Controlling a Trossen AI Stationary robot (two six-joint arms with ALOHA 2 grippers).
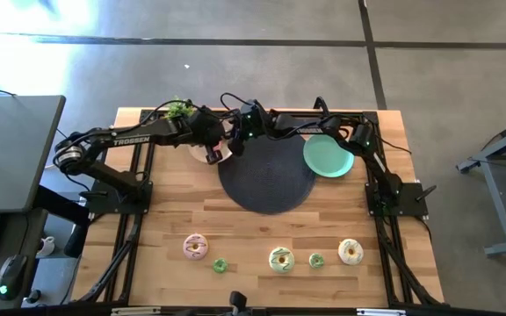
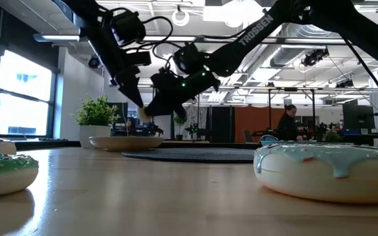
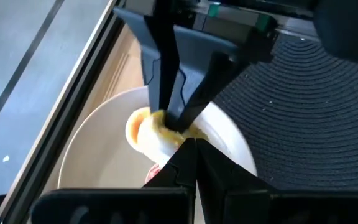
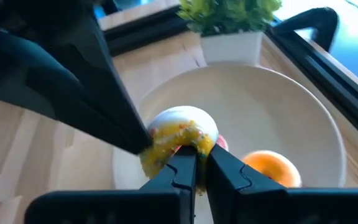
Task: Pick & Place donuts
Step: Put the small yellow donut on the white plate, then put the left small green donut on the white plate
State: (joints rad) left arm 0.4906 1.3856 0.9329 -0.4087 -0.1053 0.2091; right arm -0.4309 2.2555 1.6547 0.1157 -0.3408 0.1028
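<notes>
A yellow-frosted donut [image 4: 179,134] with a pale underside hangs just above the beige plate [image 4: 291,118] at the table's far left; it also shows in the left wrist view [image 3: 145,130]. My left gripper [image 3: 191,146] and my right gripper [image 4: 201,158] meet there, both shut on it. In the high view my left gripper [image 1: 215,153] comes from the left and my right gripper [image 1: 234,146] from the right. An orange donut [image 4: 269,167] and a red one [image 3: 154,171] lie on the plate. Several more donuts lie in a row near the front edge, such as a pink one [image 1: 196,247]. My left gripper's fingertips close on the donut's frosted rim [image 3: 188,134], slanting down from the table's left. Its finger [image 4: 120,118] lies against the side of the donut. The donut is clear of the plate. How much lies between the fingers is hidden by the fingers themselves. My right gripper pinches the donut's yellow rim [image 4: 188,146] between its two fingers, only at their tips as far as shows. The fingers [image 3: 163,93] slant down from the table's right. The donut stands tilted on edge, lifted clear of the plate.
A big black round mat [image 1: 266,184] lies at the middle far side, with a teal plate [image 1: 328,156] at its right edge. A small potted plant [image 1: 178,110] stands just beyond the beige plate. Bare wood lies between the mat and the front row of donuts.
</notes>
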